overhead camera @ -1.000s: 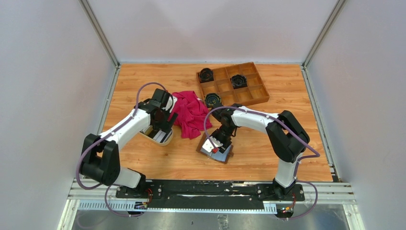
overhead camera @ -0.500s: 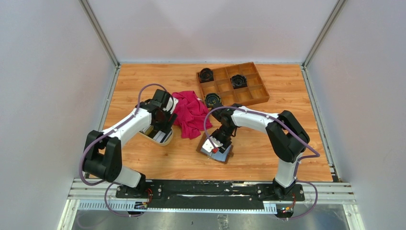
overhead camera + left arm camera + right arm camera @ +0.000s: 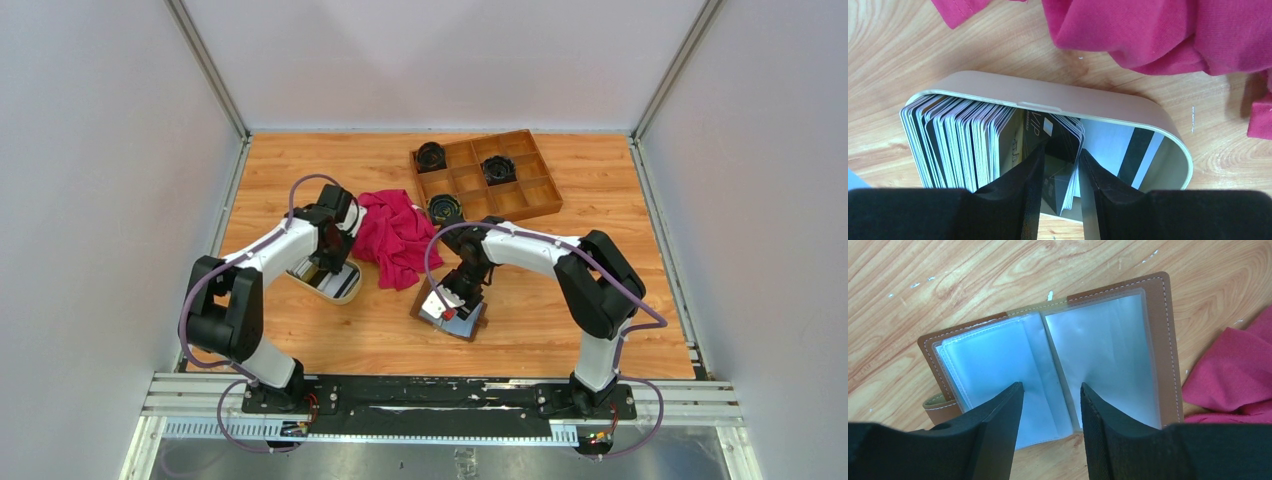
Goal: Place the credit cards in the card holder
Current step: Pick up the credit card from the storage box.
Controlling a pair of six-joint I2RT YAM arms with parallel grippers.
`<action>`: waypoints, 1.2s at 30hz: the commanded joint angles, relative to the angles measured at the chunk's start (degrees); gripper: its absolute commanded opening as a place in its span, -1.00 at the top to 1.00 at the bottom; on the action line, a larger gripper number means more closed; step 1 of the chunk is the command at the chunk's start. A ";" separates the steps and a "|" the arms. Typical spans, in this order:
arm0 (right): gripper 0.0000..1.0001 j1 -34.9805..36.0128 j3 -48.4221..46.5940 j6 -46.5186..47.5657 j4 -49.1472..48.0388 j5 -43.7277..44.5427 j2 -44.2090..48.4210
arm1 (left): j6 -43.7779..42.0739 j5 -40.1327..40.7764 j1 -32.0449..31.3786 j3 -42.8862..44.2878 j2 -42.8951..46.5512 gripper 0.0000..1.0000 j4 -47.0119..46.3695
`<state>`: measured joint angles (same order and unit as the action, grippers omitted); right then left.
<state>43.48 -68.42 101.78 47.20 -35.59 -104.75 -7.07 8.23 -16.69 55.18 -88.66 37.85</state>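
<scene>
left jaws narrow around a dark card (image 3: 1060, 150) in the dish (image 3: 1058, 102), clamp unclear; other credit cards (image 3: 958, 145) packed just beside them. right jaws parted, empty, tips over the open card holder (image 3: 1108, 350).

Credit cards (image 3: 958, 142) are standing on edge inside a cream oval dish (image 3: 1048, 97). They are packing tightly and fanning at its 9 o'clock end in the left wrist view, with mostly white and grey edges and a few dark. One dark olive card marked "VIP" and a darker one beside it are leaning toward 3 o'clock, with a few white cards just behind them. A white card with a black stripe is lying flat on the dish floor at the 3 o'clock end. Card holder (image 3: 1108, 340) is lying open and flat. It is brown leather with pale stitching, its clear greyish pockets are facing up, and its snap tab is sticking out at 8 o'clock in the right wrist view. In the top view it is sitting at about 4 o'clock from the cards, well apart.
</scene>
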 commanded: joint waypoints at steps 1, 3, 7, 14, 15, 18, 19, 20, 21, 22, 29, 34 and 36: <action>0.00 1.36 0.40 0.96 1.14 2.21 -2.53 | -0.06 0.27 2.05 1.63 -0.16 0.35 0.81; 0.00 1.40 0.40 0.97 1.21 2.28 -2.53 | -0.01 -0.45 2.82 1.96 -1.20 0.32 0.91; 0.00 1.40 0.48 0.94 1.23 2.28 -2.59 | 0.36 -2.49 5.18 2.71 -1.92 0.23 1.12; 0.01 1.52 0.53 1.12 1.47 2.17 -2.60 | 0.89 -3.06 6.11 3.44 -1.63 0.94 1.45; 0.01 1.56 0.49 1.14 1.49 2.20 -2.49 | 1.05 -2.88 6.09 3.36 -1.00 1.00 1.52; 0.01 1.52 0.40 1.14 1.50 2.28 -2.60 | 1.51 -3.21 6.14 2.95 1.10 1.00 1.37; 0.01 1.54 0.40 1.14 1.49 2.28 -2.65 | 1.58 -3.49 6.14 2.76 1.57 1.00 1.38; 0.01 1.57 0.40 1.14 1.49 2.27 -2.72 | 1.56 -3.83 6.14 2.62 1.65 1.00 1.34; 0.01 1.52 0.40 1.14 1.54 2.21 -2.78 | 1.58 -4.22 6.14 2.53 1.38 1.00 1.36; 0.01 1.55 0.40 1.14 1.57 2.21 -2.81 | 1.57 -4.83 6.14 2.48 0.87 1.00 1.39; 0.01 1.56 0.40 1.22 1.62 2.19 -2.96 | 2.29 -8.45 7.21 2.59 -0.44 1.00 1.98; 0.02 1.52 0.33 1.23 1.76 2.23 -3.15 | 2.89 -10.69 8.25 2.57 0.82 1.00 2.25; 0.03 1.52 0.31 1.32 1.76 2.12 -3.20 | 3.28 -10.99 8.63 2.57 0.85 1.00 2.32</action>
<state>43.77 -68.71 101.82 47.62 -35.44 -104.97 -5.32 1.85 -8.95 58.67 -87.94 38.83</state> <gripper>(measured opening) 0.491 0.041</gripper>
